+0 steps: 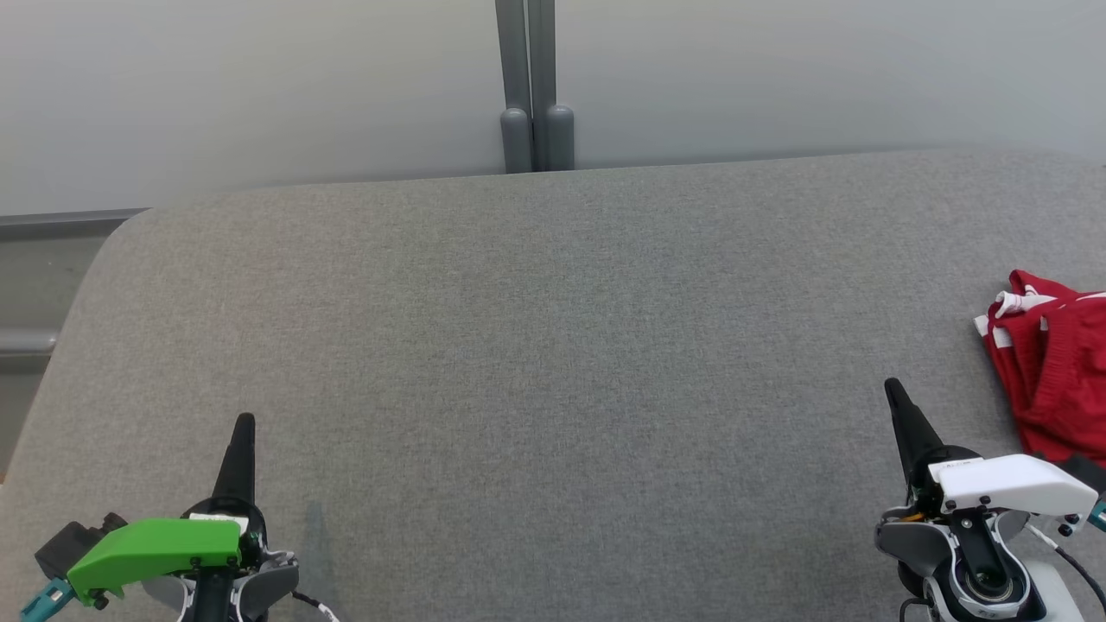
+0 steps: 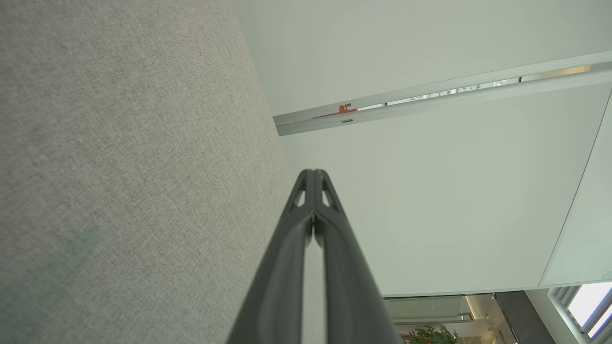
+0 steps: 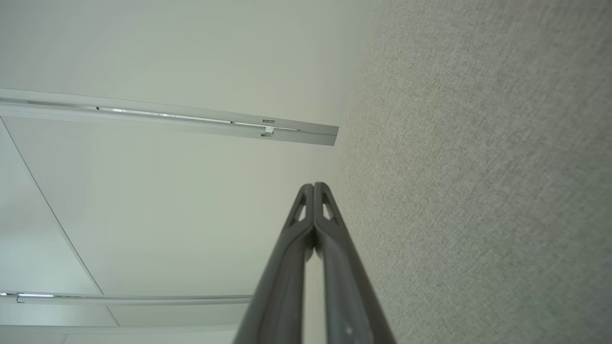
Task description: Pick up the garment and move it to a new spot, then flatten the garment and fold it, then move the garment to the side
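The garment [image 1: 1050, 371] is a folded red piece with white trim, lying at the far right edge of the grey fabric table [image 1: 553, 345] and partly cut off by the picture's edge. My right gripper [image 1: 893, 390] is shut and holds nothing; its tip points up the table just left of the garment, apart from it. Low on the left, my left gripper [image 1: 245, 423] is also shut and holds nothing, far from the garment. In the wrist views, the left gripper [image 2: 313, 173] and the right gripper [image 3: 313, 186] each show fingers pressed together above the table.
A pale wall with a grey vertical post [image 1: 534, 86] stands right behind the table's far edge. The table's rounded left corner [image 1: 130, 226] drops off to a grey floor strip. The grey cloth between the two grippers is a wide bare stretch.
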Tool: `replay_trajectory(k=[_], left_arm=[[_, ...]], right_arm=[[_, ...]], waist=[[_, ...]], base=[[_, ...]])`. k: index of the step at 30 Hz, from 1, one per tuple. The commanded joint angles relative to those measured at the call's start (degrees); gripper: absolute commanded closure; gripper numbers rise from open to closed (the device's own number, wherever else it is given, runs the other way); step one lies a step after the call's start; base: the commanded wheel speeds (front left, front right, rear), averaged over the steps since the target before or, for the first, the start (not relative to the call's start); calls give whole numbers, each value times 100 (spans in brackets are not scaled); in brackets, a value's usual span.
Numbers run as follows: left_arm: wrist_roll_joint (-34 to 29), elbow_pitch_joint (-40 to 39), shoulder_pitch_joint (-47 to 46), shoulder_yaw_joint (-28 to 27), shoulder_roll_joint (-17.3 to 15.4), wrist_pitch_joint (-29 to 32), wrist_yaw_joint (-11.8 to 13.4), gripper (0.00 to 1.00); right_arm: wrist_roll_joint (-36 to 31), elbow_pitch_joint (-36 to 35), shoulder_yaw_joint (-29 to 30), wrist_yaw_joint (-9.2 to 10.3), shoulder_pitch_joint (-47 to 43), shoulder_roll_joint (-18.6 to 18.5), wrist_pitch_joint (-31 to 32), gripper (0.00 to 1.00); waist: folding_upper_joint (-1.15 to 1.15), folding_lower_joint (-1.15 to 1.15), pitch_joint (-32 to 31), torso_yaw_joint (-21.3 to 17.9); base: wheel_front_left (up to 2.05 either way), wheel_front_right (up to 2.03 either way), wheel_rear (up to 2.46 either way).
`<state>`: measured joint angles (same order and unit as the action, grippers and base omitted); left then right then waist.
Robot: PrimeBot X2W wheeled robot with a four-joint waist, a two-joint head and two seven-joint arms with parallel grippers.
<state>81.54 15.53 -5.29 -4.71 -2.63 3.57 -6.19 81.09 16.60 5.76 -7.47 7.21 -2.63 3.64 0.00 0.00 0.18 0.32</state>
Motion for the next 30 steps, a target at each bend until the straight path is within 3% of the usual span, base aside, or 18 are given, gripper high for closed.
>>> replay_trajectory(k=[1,30], left_arm=[[110,-50,-98,-34,-35,45,-45,100],[1092,-158,-125,-198,-42,317,-148,100]], right_arm=[[129,-69,20,-4,-64,-33,38,100],[1151,-285,86,-4,-131,-36,310,100]], waist=[[0,0,0,-1],[0,0,0,-32]], base=[[0,0,0],[0,0,0]])
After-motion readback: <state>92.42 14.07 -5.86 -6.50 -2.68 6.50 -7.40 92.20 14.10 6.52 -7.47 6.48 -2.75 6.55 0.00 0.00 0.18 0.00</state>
